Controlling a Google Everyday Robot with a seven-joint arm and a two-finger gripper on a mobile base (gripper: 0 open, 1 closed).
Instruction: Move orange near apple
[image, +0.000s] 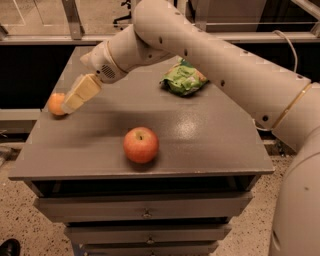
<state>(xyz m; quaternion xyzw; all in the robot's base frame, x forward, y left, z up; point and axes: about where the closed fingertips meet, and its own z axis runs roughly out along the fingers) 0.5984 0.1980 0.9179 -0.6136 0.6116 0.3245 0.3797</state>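
The orange (55, 104) is a small round orange fruit at the left edge of the grey cabinet top (200, 140). The apple (141, 145) is larger, red-orange with a dark stem, and sits near the front middle of the top. My gripper (75, 100) reaches in from the upper right on a long white arm. Its cream-coloured fingers (82, 92) point down-left and their tips are still above the right side of the orange, partly covering it. The apple is well apart from the gripper, to its lower right.
A green snack bag (183, 79) lies at the back right of the top. The white arm (225, 65) spans the right half of the view. Drawer fronts (145, 214) sit below the front edge. The orange is close to the left edge.
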